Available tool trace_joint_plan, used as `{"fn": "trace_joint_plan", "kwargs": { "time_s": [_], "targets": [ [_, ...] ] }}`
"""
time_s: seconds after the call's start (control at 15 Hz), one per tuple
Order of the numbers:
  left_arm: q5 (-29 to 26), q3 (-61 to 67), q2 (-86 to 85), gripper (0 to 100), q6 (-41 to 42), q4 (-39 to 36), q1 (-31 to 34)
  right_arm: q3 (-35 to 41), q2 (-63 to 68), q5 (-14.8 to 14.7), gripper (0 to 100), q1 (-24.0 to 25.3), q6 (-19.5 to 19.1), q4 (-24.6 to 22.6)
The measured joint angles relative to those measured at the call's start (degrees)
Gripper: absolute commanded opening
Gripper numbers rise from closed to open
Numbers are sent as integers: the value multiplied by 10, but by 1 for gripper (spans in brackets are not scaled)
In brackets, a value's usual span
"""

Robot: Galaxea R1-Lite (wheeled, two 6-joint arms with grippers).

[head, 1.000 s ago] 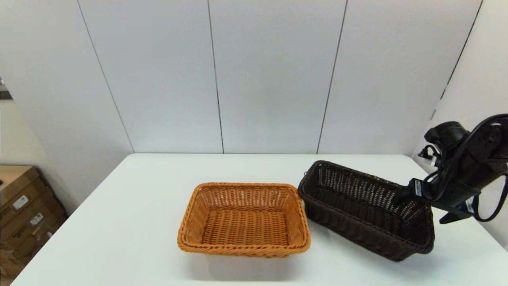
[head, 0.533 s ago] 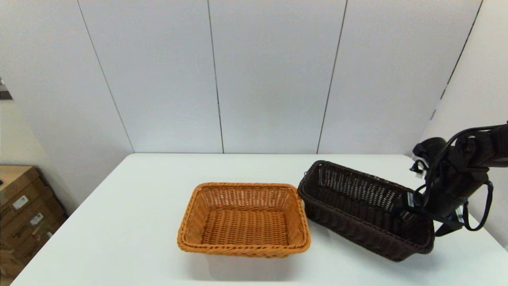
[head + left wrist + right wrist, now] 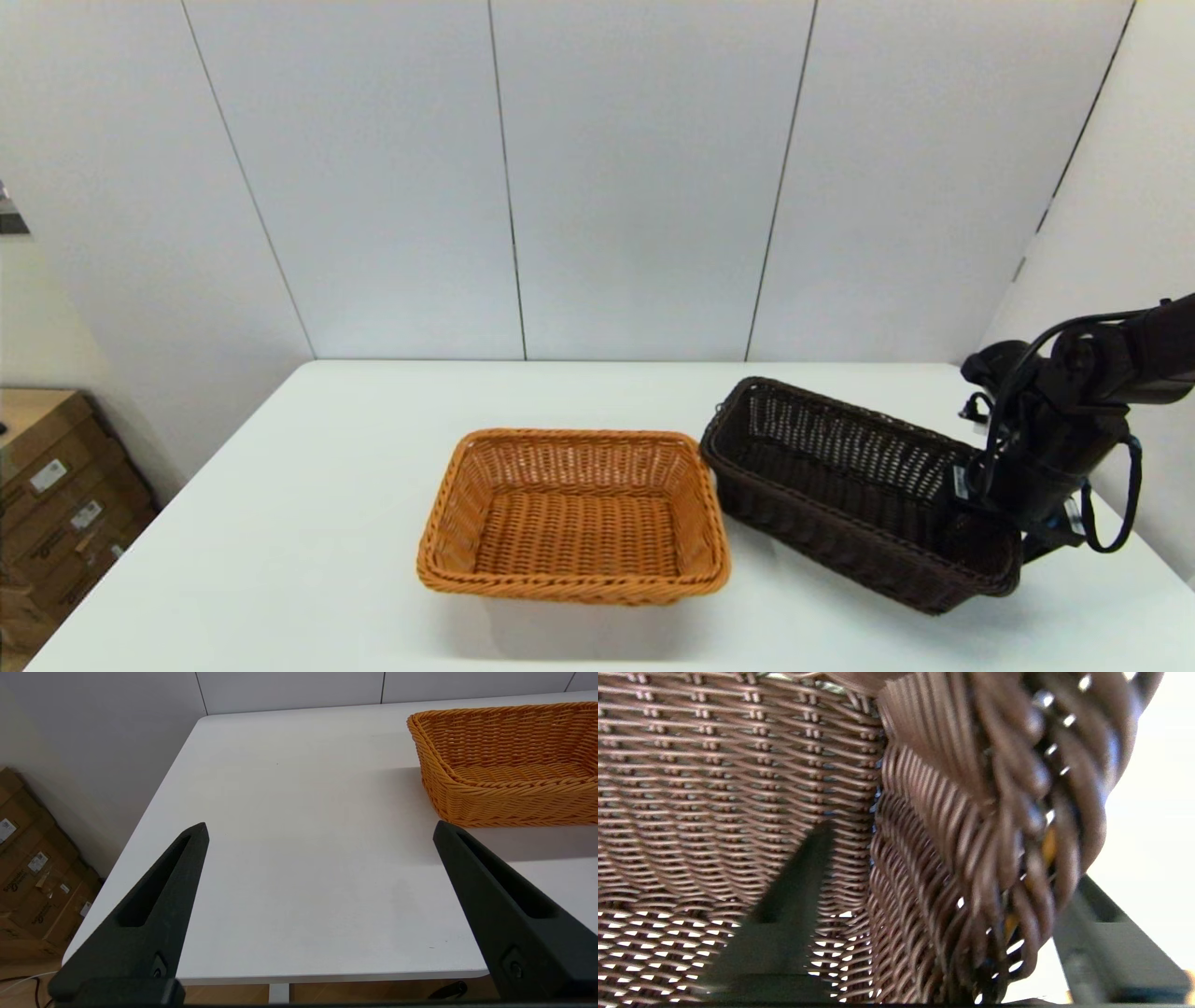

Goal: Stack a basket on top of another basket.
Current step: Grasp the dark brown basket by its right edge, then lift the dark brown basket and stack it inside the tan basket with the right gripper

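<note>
Gripper, right (image 3: 991,523) – fingers straddle dark basket (image 3: 840,485) end wall, not closed.

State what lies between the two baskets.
Nothing: the head view shows only a narrow strip of bare table between the tan basket and the dark basket.

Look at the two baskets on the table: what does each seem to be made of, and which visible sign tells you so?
Dark brown basket: woven wicker-like strands, possibly synthetic, since the right wrist view shows smooth strands with a slight sheen; open gaps let light through, and the rim is braided.
Orange-tan basket: the same kind of weave in a matte orange-tan, with tight horizontal rows and a braided rim. Whether it is natural or plastic cannot be told.
</note>
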Motion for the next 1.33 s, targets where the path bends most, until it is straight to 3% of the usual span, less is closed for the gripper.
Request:
{"fn": "trace_joint_plan", "kwargs": {
  "time_s": [0.93, 1.13, 1.33],
  "targets": [
    [0, 0, 0, 100, 0, 0, 0, -43, -11, 11, 0, -29, 7, 6],
    [0, 0, 0, 100, 0, 0, 0, -83, -29, 47, 0, -58, 6, 19],
    [0, 0, 0, 100, 0, 0, 0, -145, -52, 96, 0, -90, 2, 70]
  ]
}}
